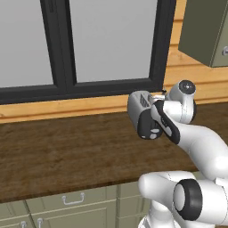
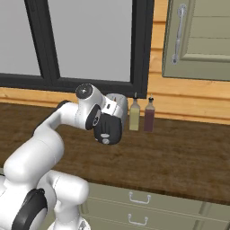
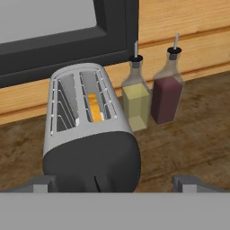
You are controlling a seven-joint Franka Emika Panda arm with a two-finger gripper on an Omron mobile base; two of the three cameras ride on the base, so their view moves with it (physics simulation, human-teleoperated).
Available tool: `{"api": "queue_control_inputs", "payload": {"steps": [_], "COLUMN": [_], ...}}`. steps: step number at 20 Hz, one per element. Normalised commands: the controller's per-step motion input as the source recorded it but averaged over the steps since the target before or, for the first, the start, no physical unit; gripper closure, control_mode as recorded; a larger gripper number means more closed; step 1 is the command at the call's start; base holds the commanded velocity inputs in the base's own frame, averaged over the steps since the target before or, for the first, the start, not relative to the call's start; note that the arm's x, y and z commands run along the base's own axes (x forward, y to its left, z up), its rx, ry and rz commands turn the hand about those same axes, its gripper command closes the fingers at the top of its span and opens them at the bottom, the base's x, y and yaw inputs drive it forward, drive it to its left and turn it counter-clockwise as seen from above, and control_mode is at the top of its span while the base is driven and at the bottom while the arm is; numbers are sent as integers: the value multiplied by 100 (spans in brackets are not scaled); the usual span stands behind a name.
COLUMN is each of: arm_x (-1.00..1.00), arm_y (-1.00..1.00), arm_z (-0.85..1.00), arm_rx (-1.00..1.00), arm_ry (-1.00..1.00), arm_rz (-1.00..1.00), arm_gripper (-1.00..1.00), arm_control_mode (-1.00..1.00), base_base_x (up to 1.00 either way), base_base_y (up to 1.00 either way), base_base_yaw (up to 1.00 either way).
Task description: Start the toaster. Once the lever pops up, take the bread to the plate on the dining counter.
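Here the bread (image 3: 94,108) sits in the toaster's (image 3: 90,134) right slot; beside it stand a yellow-oil bottle (image 3: 135,101) and a dark-red bottle (image 3: 167,92). The hand (image 3: 114,183) hovers, fingers apart.

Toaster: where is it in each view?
Left base view: toaster, centre right, mostly behind the wrist.
Right base view: toaster, centre, partly behind the wrist, left of the bottles.
Hand view: toaster, lower left.
Shared landmark: black window frame behind it.

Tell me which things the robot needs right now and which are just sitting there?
Needed:
- toaster
- bread in its right slot
- open pincer

Just sitting there:
- yellow oil bottle
- dark red bottle
- window
- wall cabinet
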Motion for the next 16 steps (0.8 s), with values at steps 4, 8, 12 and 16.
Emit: {"api": "queue_control_inputs", "payload": {"steps": [4,8,12,16], "arm_x": [0,0,0,0], "arm_y": [0,0,0,0], "arm_z": [0,0,0,0], "arm_rx": [0,0,0,0], "arm_ry": [0,0,0,0], "arm_rz": [0,0,0,0], "arm_gripper": [-100,-100,-100,-100], "arm_control_mode": [-100,-100,-100,-100], "base_base_x": [0,0,0,0], "base_base_y": [0,0,0,0], "base_base_yaw": [0,0,0,0]}}
